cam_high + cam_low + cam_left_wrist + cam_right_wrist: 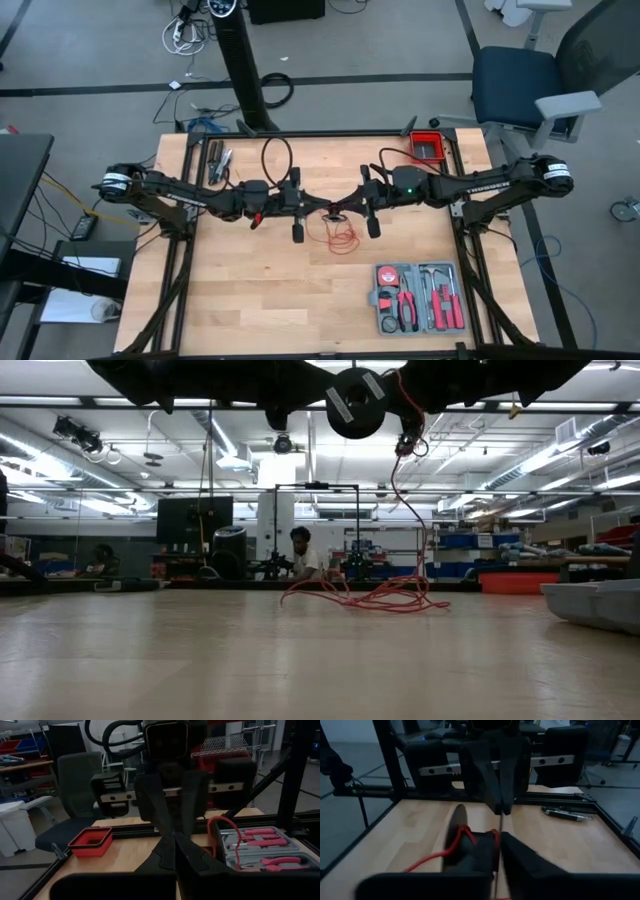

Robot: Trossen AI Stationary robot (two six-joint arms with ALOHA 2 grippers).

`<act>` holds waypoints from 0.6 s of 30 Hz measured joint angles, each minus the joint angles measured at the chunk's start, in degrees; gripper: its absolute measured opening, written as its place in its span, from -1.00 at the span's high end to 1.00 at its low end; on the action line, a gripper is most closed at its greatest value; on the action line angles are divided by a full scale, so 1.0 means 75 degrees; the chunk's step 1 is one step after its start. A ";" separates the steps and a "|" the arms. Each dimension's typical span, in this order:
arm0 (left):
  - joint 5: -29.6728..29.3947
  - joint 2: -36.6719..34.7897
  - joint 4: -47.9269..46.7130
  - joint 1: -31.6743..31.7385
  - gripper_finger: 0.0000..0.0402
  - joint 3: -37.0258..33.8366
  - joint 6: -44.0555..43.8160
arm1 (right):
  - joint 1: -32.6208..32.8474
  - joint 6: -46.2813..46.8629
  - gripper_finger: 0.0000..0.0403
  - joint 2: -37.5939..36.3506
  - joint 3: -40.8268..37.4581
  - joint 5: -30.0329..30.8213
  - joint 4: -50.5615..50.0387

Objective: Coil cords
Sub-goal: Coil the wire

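Note:
The thin red cord (341, 236) lies in a loose tangle on the wooden table near its middle, and one strand (400, 510) climbs from that pile to my grippers. Both grippers hover level above the table, tip to tip. My left gripper (175, 845) comes from the table's left and is shut. My right gripper (498, 852) comes from the right, its fingers nearly together, with the cord wound on a black spool at its fingertips. My left gripper has its fingertips (502, 809) closed level with nothing between them. The spool reaches into my right gripper. The contact itself is too small to see more. My right gripper has the spool's rim (496, 845) between its two fingers, and the cord is wrapped on the spool. It reaches in level from the table's right. The rest of the cord hangs slack below it to the pile on the table.
A grey tool case (418, 297) with red-handled tools sits at the near right. A red bin (428, 148) stands at the far right corner, and loose tools (220, 162) and a black cable loop (277, 160) lie at the far left. A person (300, 555) sits beyond the table.

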 joint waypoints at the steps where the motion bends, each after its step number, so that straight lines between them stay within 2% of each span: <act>1: 0.0005 0.0000 0.0000 -0.0005 1.00 -0.0001 0.0000 | -0.0005 -0.0098 0.93 0.0000 0.0000 -0.0029 -0.0011; 5: -0.0112 0.0004 0.0003 -0.0006 1.00 0.0000 -0.0153 | -0.0030 -0.0049 0.98 -0.0023 0.0003 0.0055 -0.0086; 11: -0.1093 -0.0346 0.0061 -0.0047 0.86 0.0016 -0.0281 | -0.0029 -0.0134 0.99 -0.0286 0.0000 0.0205 -0.0557; 18: -0.1038 -0.0477 -0.0011 -0.0305 0.67 0.0001 -0.0284 | -0.0012 -0.0710 0.99 -0.1096 -0.0003 0.1301 -0.0713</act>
